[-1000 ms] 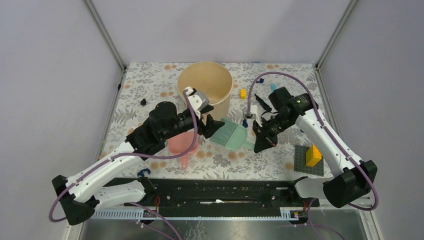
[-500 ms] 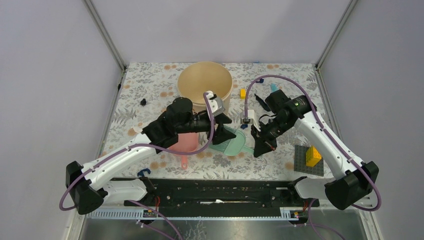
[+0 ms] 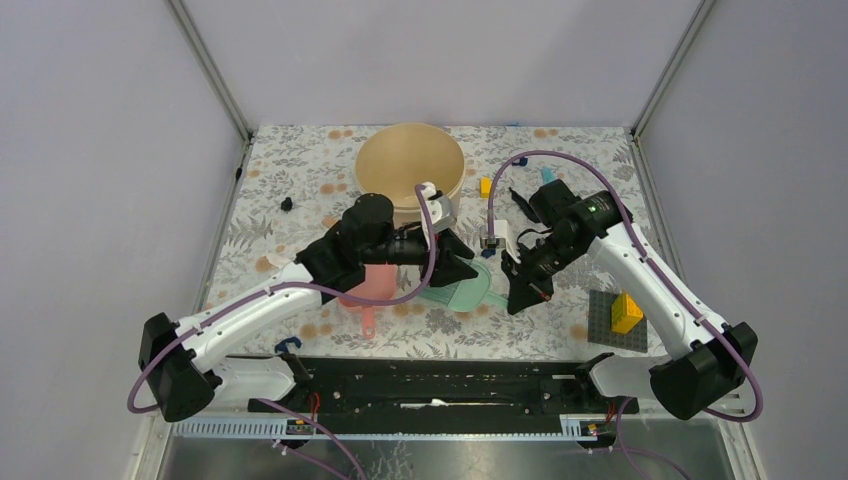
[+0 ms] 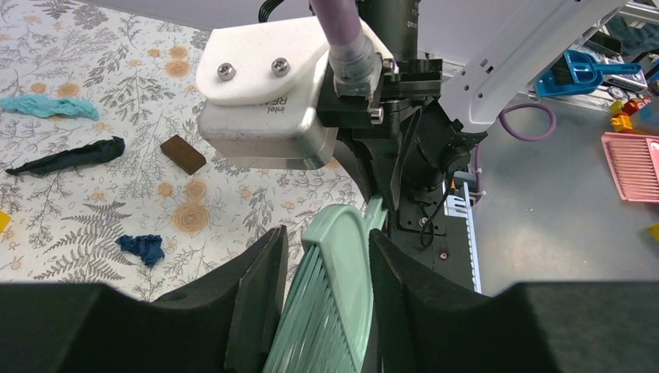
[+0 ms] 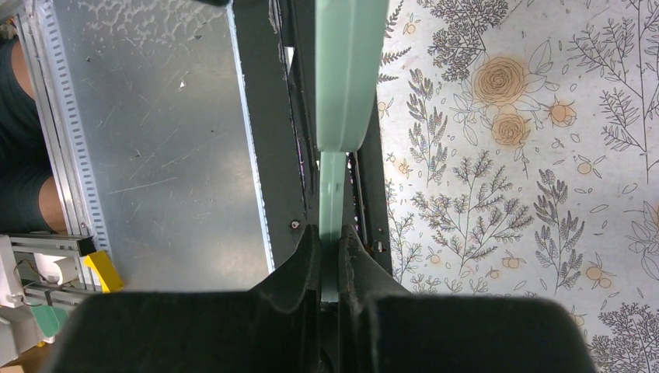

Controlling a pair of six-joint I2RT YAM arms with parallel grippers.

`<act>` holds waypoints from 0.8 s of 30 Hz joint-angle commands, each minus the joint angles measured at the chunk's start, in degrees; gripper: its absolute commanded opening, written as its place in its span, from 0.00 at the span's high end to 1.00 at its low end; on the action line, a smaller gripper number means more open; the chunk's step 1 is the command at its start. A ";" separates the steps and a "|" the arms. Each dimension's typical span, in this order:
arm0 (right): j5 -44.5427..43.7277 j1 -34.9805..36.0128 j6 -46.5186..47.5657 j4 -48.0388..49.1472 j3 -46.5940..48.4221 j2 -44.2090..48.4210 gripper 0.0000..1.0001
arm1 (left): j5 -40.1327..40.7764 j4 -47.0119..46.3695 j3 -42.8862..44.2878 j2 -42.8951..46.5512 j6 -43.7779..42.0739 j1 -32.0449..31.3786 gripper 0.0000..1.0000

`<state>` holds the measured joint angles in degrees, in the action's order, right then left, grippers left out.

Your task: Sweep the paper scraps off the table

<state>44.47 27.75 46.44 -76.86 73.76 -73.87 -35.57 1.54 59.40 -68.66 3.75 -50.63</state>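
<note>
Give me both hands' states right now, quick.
Left hand: straddles the head of the green brush; whether it grips cannot be told.
Right hand: closed on the brush's handle.

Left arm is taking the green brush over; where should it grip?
Take the green brush across its broad head, coming from its free end, opposite the handle. The head stands edge-on, thin enough for the jaws to straddle, and the right gripper pinches the slim handle.

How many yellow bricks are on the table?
2. One yellow brick sits right of the bowl, and one stands on the grey baseplate. More may be hidden.
</note>
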 commanded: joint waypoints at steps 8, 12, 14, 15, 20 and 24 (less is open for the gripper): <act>0.90 0.60 -0.61 0.39 2.01 1.02 1.00 | -4.89 -0.55 0.16 -1.34 -1.31 -0.23 1.00; 1.08 0.61 -0.73 0.31 3.21 1.46 0.98 | -3.43 0.05 -0.97 0.48 -1.61 -0.24 1.00; 2.12 0.57 -0.71 0.39 4.07 1.88 0.84 | -1.66 -2.78 -3.09 2.40 0.65 0.24 1.00; 2.84 0.60 -1.00 0.63 4.39 2.15 0.70 | 0.01 -4.69 -4.39 3.42 2.36 0.74 1.00; 7.93 0.58 -5.18 5.01 5.07 4.65 0.35 | 9.03 -16.17 -14.08 10.27 14.62 5.26 1.00; 9.54 0.25 -9.51 10.60 5.42 5.71 0.31 | 7.59 -27.20 -20.83 14.53 25.81 8.88 1.00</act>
<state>48.66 27.86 42.13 -71.35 76.55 -70.26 -30.85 -10.37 43.00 -57.87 17.06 -44.93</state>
